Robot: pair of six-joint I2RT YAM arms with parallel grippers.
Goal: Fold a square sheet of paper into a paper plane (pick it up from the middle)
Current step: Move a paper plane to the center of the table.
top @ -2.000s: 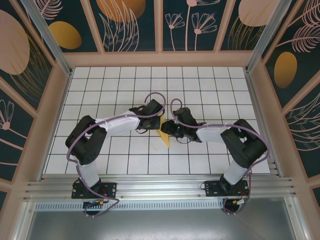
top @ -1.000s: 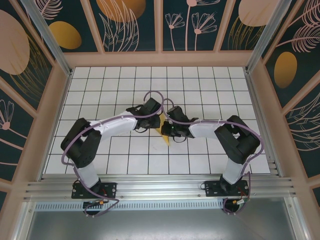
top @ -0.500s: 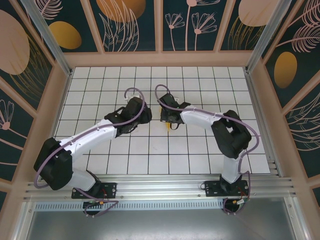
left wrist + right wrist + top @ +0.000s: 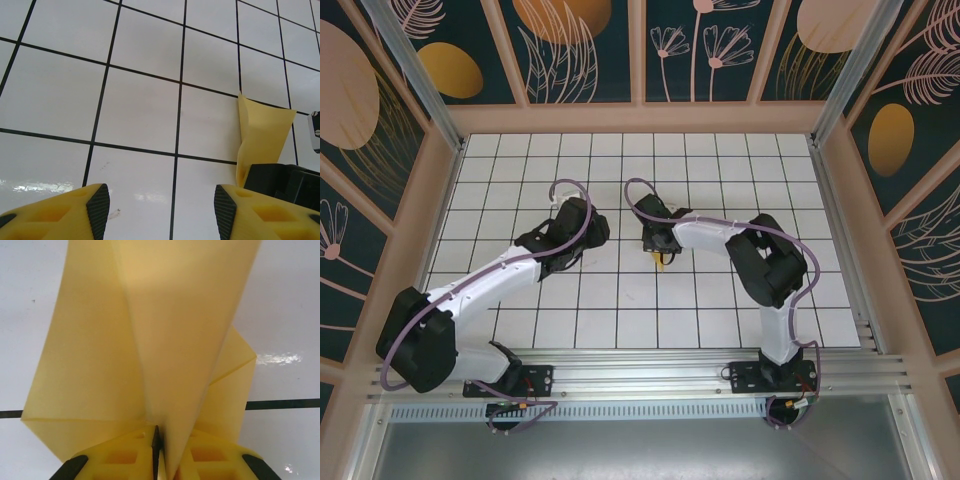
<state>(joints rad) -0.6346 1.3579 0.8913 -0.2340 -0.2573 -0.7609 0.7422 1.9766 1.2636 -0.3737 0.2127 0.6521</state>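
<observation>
While the left arm lies stretched across the left half of the white-tiled counter (image 4: 720, 160), its left gripper (image 4: 161, 202) stands released, the two yellow fingers (image 4: 60, 215) well apart with only bare tiles between them. To its right, near the middle of the counter, the paper plane (image 4: 260, 132) stands up on edge, a folded yellow piece with a sharp centre crease and flaps spreading away from the fold. Further right, the right gripper (image 4: 156, 442) is clenched on the plane's lower fold: seen from its own wrist, its two yellow fingers press close together with the creased paper pinched in the thin slit between them. From above, a small yellow tip pokes out below that gripper.
</observation>
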